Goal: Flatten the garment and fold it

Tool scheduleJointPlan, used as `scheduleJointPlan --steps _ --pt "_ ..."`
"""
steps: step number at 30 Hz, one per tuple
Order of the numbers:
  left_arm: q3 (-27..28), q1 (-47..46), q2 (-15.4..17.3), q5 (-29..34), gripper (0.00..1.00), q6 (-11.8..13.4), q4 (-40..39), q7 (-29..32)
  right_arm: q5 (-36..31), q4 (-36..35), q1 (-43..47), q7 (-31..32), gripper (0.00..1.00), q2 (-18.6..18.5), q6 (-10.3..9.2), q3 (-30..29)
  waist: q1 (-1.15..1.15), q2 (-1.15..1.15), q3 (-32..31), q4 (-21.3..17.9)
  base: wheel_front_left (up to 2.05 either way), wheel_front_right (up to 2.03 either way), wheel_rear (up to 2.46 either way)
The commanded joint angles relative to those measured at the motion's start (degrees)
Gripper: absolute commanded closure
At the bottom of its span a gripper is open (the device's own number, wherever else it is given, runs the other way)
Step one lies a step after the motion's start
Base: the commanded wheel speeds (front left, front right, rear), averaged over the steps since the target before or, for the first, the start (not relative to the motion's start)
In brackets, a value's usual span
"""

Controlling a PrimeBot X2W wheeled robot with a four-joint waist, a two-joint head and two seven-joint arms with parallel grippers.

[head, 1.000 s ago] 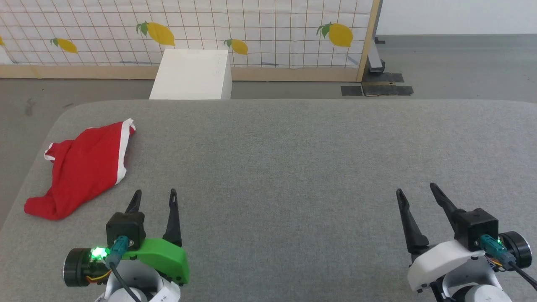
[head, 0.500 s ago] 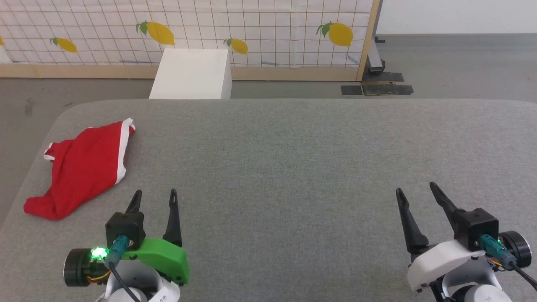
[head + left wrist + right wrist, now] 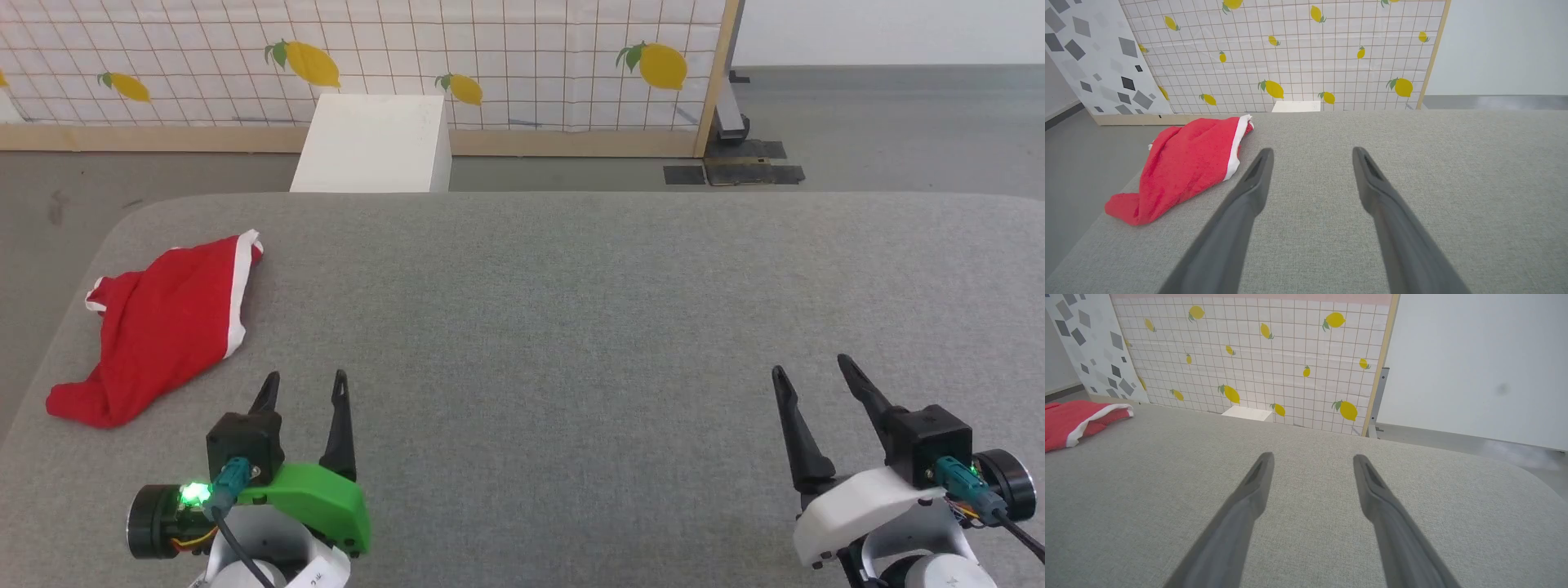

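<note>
The garment (image 3: 159, 327) is a crumpled red heap with a white stripe, lying at the far left of the grey padded table (image 3: 571, 310), close to its left edge. It also appears in the left wrist view (image 3: 1184, 167) and at the left edge of the right wrist view (image 3: 1073, 422). No print shows on it. My left gripper (image 3: 304, 378) hovers open and empty near the front edge, just right of the garment and apart from it. Far to the right, my right gripper (image 3: 808, 365) is open with nothing between its fingers.
A white box (image 3: 371, 145) stands on the floor beyond the table's far edge. Behind it runs a gridded screen with lemon prints (image 3: 490, 57) on a wooden frame. A metal stand foot (image 3: 731, 122) sits at the back right.
Both grippers have stayed still. The garment lies as before.
</note>
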Motion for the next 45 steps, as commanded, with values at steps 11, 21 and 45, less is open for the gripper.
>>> scheduleJointPlan --steps 11,21,45 --pt "-0.50 0.41 0.59 -0.90 0.00 -0.19 -0.11 0.67 1.59 -0.47 -1.04 -0.08 0.00 0.08 -0.04 -0.24 0.00 0.00 0.13 0.06 0.00 0.00 0.00" --pt "-0.86 0.48 0.81 -1.65 0.00 -0.06 0.02 0.95 2.90 -0.47 -1.18 0.16 0.00 0.10 -0.04 -0.30 0.00 0.00 0.21 0.10 0.00 0.00 0.00" --pt "-2.09 0.68 1.85 -2.98 0.00 0.31 -0.24 -1.07 3.22 -1.18 -1.60 -1.63 0.00 0.14 -0.06 -0.41 0.00 0.00 -0.07 0.16 0.00 0.00 0.00"
